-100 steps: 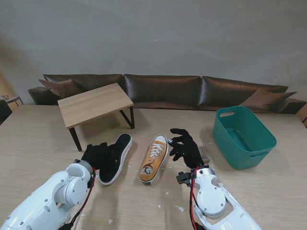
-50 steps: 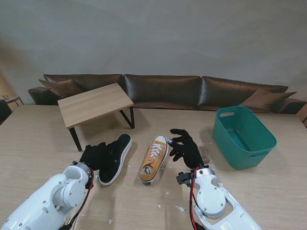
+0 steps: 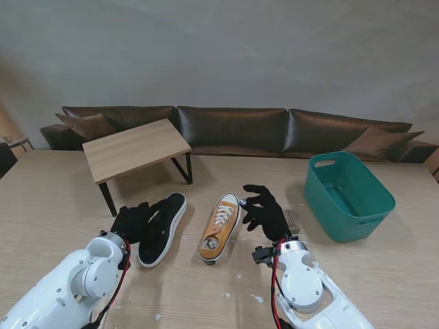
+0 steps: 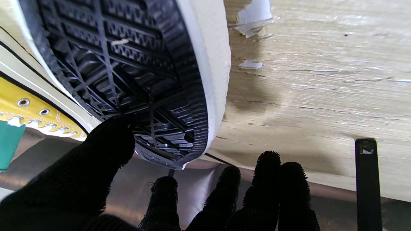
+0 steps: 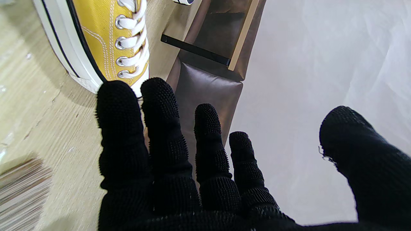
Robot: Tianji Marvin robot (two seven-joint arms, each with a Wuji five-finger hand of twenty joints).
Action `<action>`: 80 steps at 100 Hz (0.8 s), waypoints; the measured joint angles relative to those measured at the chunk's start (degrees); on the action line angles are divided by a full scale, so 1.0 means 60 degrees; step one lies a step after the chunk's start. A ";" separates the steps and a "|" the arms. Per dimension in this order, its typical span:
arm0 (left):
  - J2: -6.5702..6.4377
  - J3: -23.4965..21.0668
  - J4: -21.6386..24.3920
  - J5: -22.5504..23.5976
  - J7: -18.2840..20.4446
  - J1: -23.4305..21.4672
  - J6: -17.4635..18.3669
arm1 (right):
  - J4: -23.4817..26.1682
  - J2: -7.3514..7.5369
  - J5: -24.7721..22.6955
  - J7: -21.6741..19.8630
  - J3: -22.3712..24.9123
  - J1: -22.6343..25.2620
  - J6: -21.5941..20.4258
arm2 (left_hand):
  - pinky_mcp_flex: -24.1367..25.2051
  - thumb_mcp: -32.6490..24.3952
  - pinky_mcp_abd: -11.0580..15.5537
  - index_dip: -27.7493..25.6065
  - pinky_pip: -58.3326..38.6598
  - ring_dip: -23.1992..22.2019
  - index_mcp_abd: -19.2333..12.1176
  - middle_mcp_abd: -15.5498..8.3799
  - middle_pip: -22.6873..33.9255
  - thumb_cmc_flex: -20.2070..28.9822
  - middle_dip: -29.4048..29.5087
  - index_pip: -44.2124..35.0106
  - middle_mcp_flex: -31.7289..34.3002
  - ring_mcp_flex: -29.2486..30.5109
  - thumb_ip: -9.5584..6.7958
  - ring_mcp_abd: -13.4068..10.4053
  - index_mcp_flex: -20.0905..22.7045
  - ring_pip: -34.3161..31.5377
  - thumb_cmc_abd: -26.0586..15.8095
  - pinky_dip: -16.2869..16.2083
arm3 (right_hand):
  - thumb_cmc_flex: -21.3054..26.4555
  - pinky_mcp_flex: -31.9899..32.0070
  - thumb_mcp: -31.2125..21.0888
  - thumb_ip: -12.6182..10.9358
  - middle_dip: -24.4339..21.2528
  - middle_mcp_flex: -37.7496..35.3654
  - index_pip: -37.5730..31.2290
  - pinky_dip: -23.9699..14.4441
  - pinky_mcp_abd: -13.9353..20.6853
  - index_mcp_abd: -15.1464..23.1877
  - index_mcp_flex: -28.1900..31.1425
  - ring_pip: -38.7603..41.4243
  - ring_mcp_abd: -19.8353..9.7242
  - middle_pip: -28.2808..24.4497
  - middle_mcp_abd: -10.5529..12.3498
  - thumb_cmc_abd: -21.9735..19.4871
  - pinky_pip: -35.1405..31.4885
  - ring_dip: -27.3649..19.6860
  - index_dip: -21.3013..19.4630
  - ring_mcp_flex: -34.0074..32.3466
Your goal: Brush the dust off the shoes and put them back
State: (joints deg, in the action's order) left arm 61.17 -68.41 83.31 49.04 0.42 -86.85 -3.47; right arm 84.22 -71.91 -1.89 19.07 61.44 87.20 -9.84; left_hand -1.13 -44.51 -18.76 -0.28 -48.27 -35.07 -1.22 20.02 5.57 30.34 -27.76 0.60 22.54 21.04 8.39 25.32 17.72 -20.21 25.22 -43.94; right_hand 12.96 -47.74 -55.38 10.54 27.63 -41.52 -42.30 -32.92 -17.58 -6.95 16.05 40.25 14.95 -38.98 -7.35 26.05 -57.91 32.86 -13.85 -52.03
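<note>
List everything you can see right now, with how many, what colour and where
black shoe: one, black with white sole, upside down, left of centre
yellow sneaker: one, yellow with white laces, upright, centre
brush: one, pale bristles, just right of the right hand
bin: one, teal, right
small table: one, light wood with black legs, far left
sofa: one, dark brown, along the far wall
left hand: one, black glove, holding the black shoe
right hand: one, black glove, fingers spread, beside the yellow sneaker

arms: mine are glossy white shells, left arm [image 3: 65,288], right arm [image 3: 309,291]
cables: red wires [image 3: 274,288] at my wrists
gloves: black nubby knit on left robot hand [image 3: 134,221] and right robot hand [image 3: 264,209]
</note>
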 measured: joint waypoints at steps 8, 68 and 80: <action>-0.0005 -0.0048 0.0036 -0.0002 0.0004 -0.0039 0.0078 | -0.0002 0.0000 0.0004 0.0000 0.0000 0.0000 0.0006 | 0.0000 -0.0084 -0.0018 0.0000 0.0004 0.0000 -0.0002 0.0002 0.0000 0.0014 0.0002 0.0000 0.0000 0.0000 0.0000 0.0006 0.0000 0.0010 0.0005 0.0000 | 0.0000 0.0001 0.0000 0.0000 0.0000 0.0000 0.0000 0.0000 0.0000 0.0000 0.0000 0.0003 0.0000 0.0000 -0.0001 0.0000 0.0000 0.0000 0.0000 0.0000; -0.0014 -0.0300 0.0285 0.0212 -0.0091 -0.0112 0.0452 | -0.0009 0.0001 0.0036 -0.0045 0.0007 -0.0001 0.0027 | -0.0125 -0.1310 -0.0245 0.0001 0.1125 0.0782 -0.0118 0.0027 -0.0213 -0.0815 0.0838 0.0000 -0.0263 0.0002 0.0009 0.0130 0.0000 0.0779 0.0743 0.0378 | 0.0001 0.0000 0.0000 0.0000 0.0000 0.0000 0.0000 -0.0004 -0.0002 0.0000 0.0002 0.0039 0.0003 0.0000 -0.0003 0.0000 0.0000 -0.0036 0.0000 -0.0066; -0.0014 -0.0447 0.0477 0.0330 -0.0094 -0.0182 0.0544 | -0.0013 0.0002 0.0037 -0.0053 0.0002 -0.0003 0.0028 | -0.0125 -0.1280 -0.0251 -0.0027 0.1698 0.0934 -0.0118 -0.0081 -0.0215 -0.0815 0.0941 0.0000 -0.0283 -0.0025 0.0009 0.0130 0.0032 0.0965 0.0743 0.0501 | 0.0001 0.0000 0.0000 0.0000 0.0000 0.0000 0.0000 -0.0004 -0.0003 0.0000 0.0002 0.0039 0.0003 0.0000 -0.0004 0.0000 0.0000 -0.0036 0.0000 -0.0066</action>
State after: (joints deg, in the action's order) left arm 61.09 -71.09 86.17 51.02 -0.14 -87.94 -0.20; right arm 84.14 -71.90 -1.66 18.75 61.45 87.19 -9.67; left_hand -1.88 -52.18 -20.27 -0.44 -38.08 -29.46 -1.92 19.53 4.28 25.45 -22.11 0.60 20.84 20.89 8.45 26.10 17.91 -14.42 29.68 -40.93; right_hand 12.96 -47.74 -55.38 10.54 27.63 -41.52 -42.30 -32.94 -17.59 -6.95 16.06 40.49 14.97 -38.98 -7.37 26.05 -57.91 32.64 -13.84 -52.42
